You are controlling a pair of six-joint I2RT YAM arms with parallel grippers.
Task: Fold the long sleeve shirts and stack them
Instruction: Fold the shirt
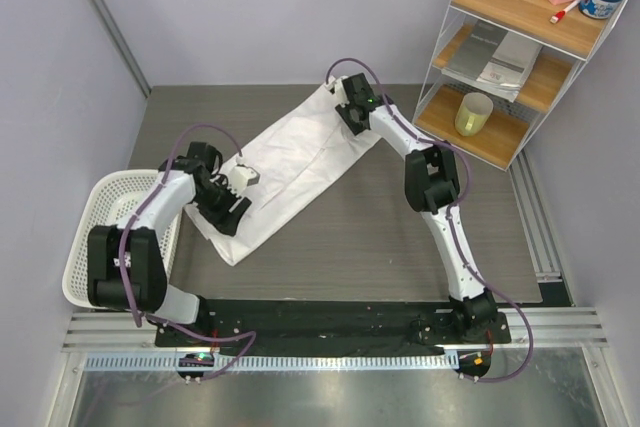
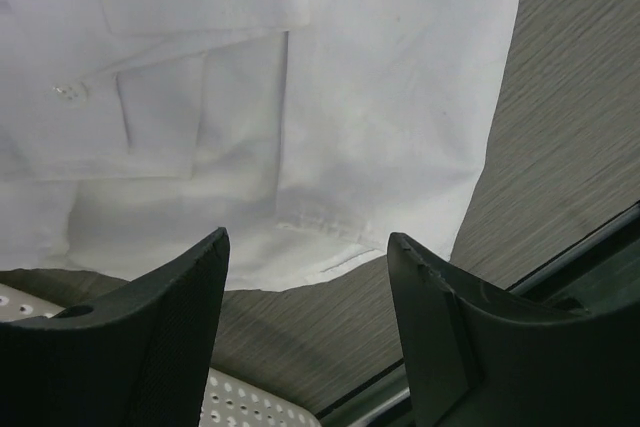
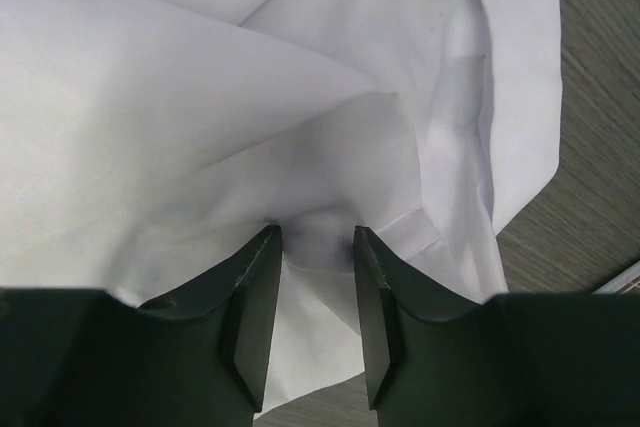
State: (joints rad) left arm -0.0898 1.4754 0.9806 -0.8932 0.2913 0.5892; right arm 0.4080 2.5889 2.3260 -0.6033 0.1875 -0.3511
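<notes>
**Left end effector (image 2: 307, 235) spread at the hem (image 2: 315, 219), right end effector (image 3: 315, 230) astride a pucker**

The desk (image 1: 400, 237) carried one long sleeve shirt (image 1: 300, 162), laid diagonally from near left to far right. Thin and limp, it would likely lift lightly but sag and slip. Doubled, stitched edges such as the hem therefore looked the surest holds. The left jaws held nothing. The right jaws stood narrow around bunched cloth at the far end; whether they gripped it could not be told.

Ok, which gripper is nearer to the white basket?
Left. The left gripper is over the shirt's near end, right beside the basket; the right gripper is at the shirt's far end, well away from the basket.
</notes>
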